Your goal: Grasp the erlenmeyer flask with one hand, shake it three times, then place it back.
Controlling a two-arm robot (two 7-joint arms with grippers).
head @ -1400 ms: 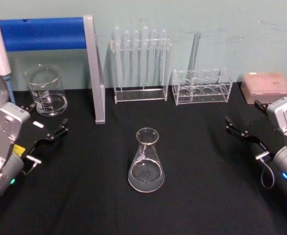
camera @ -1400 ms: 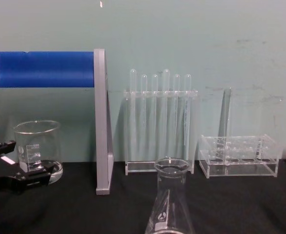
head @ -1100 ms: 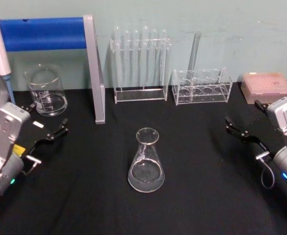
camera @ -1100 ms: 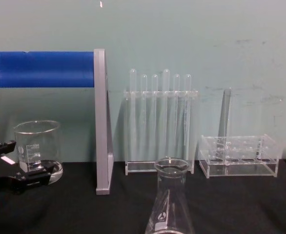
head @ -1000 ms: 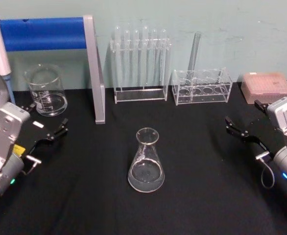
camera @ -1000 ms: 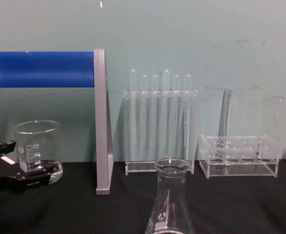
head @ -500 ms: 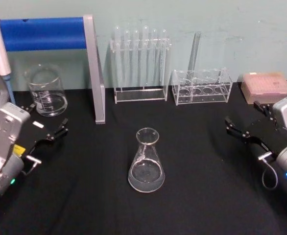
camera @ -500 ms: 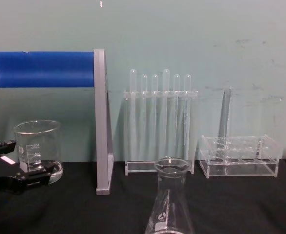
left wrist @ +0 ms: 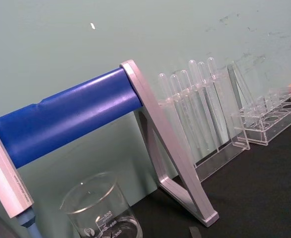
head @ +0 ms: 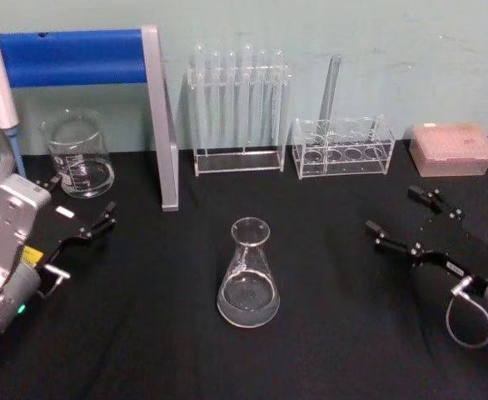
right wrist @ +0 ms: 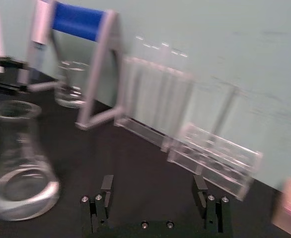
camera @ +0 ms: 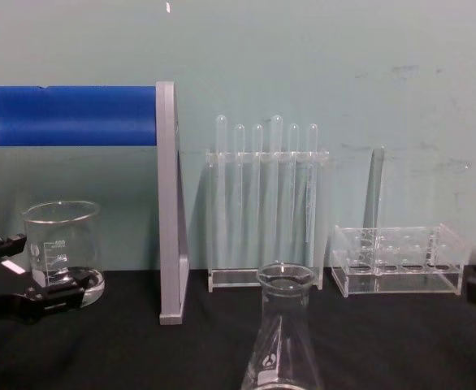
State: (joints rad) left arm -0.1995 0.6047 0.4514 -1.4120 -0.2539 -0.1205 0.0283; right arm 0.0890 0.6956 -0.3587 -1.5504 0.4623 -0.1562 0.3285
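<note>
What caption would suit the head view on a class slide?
Flask stands upright on the table, untouched, between the open left hand and open right hand.

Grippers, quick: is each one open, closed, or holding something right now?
Left gripper: open, holding nothing.
Right gripper: open, holding nothing, off to the right of the erlenmeyer flask.

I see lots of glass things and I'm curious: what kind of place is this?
Most likely a science lab bench. An erlenmeyer flask stands on the black table, test tubes stand in a clear rack, and there is a graduated beaker.
</note>
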